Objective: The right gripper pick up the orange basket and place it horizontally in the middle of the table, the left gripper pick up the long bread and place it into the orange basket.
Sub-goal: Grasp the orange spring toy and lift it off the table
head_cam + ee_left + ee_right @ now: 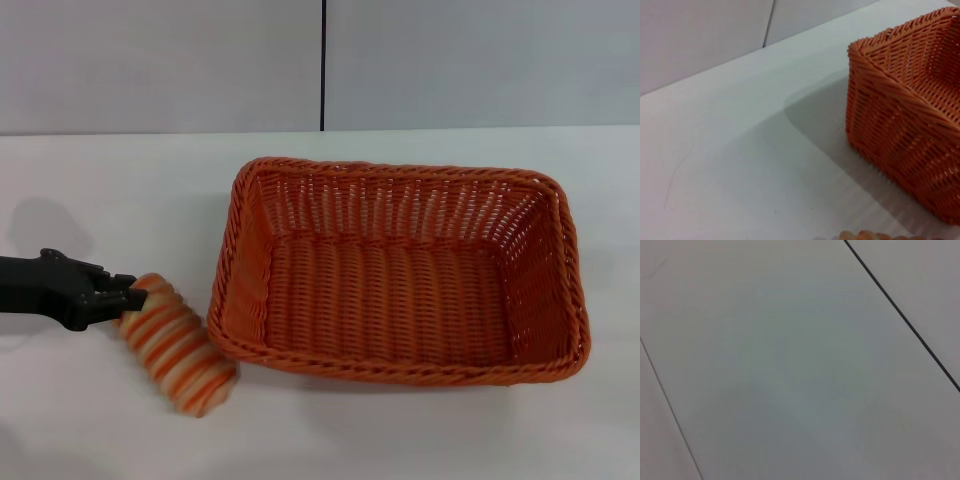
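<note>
Striped long bread (177, 344) lying diagonally, left gripper (128, 295) at its far-left end

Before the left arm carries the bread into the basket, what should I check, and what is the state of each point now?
1. The orange basket lies horizontally near the middle of the table: ok.
2. Basket inside is free of other things: ok.
3. The long bread is at the left pincer, at the bread's far end: ok.
4. Pincer firmly shut on the bread: cannot tell.
5. Bread lifted clear of the table: cannot tell.
6. Right pincer away from the basket: ok, no view shows it there.
</note>
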`<state>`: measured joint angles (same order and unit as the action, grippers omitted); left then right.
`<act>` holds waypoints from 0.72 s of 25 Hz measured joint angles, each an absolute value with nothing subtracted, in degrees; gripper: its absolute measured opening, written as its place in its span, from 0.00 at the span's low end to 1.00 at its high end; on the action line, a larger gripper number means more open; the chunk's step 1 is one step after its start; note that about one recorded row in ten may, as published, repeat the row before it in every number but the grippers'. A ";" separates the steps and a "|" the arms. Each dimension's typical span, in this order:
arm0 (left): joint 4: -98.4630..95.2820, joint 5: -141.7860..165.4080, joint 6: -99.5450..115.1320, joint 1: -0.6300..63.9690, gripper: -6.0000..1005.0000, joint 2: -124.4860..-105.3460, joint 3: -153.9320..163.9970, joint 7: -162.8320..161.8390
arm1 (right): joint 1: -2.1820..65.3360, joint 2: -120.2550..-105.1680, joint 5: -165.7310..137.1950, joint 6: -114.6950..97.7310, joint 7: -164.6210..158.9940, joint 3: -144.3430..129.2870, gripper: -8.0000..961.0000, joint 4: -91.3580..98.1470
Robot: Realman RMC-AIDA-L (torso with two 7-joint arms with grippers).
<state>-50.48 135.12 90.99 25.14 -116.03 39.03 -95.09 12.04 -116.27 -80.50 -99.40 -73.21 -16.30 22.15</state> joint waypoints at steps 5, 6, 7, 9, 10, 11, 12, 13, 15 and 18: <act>-50.52 135.09 91.13 25.35 0.25 -115.94 39.02 -95.09 | 12.04 -116.27 -80.50 -99.41 -73.21 -16.25 0.58 22.15; -50.53 135.08 91.17 25.36 0.24 -115.92 39.02 -95.09 | 12.04 -116.27 -80.50 -99.41 -73.22 -16.11 0.58 22.15; -50.54 135.08 91.20 25.37 0.23 -115.87 39.01 -95.09 | 12.04 -116.27 -80.50 -99.41 -73.21 -15.82 0.58 22.15; -50.54 135.08 91.20 25.38 0.21 -115.83 38.99 -95.09 | 12.04 -116.28 -80.50 -99.41 -73.21 -15.74 0.58 22.15; -50.54 135.07 91.22 25.38 0.20 -115.81 38.97 -95.09 | 12.04 -116.29 -80.50 -99.43 -73.21 -15.72 0.58 22.15; -50.55 135.06 91.23 25.39 0.19 -115.79 38.95 -95.09 | 12.04 -116.27 -80.50 -99.46 -73.23 -15.70 0.58 22.15; -50.59 135.02 91.28 25.41 0.18 -115.76 38.93 -95.09 | 12.04 -116.21 -80.48 -99.53 -73.25 -15.65 0.58 22.15; -50.59 135.02 91.28 25.41 0.16 -115.76 38.93 -95.09 | 12.04 -116.21 -80.48 -99.53 -73.25 -15.65 0.58 22.15; -50.62 135.01 91.30 25.43 0.14 -115.75 38.93 -95.09 | 12.08 -116.19 -80.28 -99.56 -73.27 -15.62 0.58 22.15; -50.92 135.00 91.32 25.49 0.14 -115.75 38.91 -95.09 | 12.12 -116.19 -79.99 -99.63 -73.29 -15.62 0.58 22.15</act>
<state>-50.92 135.00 91.32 25.49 -115.75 38.91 -95.09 12.12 -116.19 -79.99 -99.63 -73.29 -15.62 22.15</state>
